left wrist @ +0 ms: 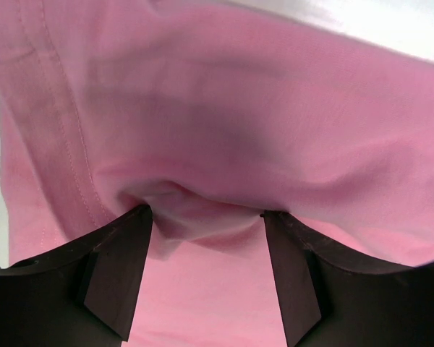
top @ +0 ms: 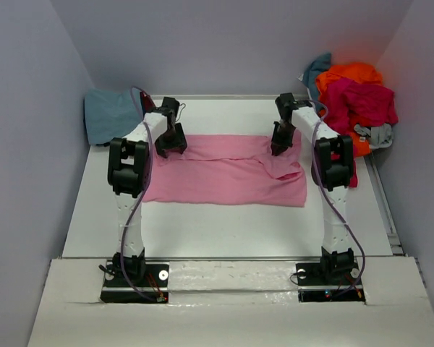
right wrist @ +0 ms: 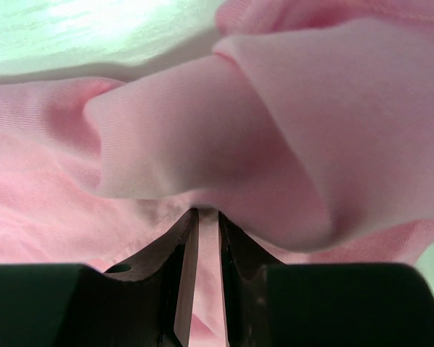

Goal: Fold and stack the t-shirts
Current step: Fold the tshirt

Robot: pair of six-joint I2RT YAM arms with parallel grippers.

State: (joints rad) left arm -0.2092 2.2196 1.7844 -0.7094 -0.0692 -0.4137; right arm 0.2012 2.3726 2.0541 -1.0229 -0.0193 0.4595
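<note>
While the pink t-shirt [top: 224,173] lies partly folded across the middle of the worktop [top: 224,231], both my grippers rest on its far edge. My left gripper [left wrist: 206,217] stands wide open, fingertips pressing the cloth, a small pucker between them. My right gripper [right wrist: 206,217] is nearly closed, its fingertips slightly apart on that shirt. A dusty blue t-shirt [top: 112,116] lies at the far left corner — a heap of t-shirts [top: 354,101], orange, crimson and grey, fills the far right.

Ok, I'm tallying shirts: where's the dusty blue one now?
Top view: the dusty blue t-shirt lies at the far left corner of the table, just beyond the pink t-shirt.
</note>
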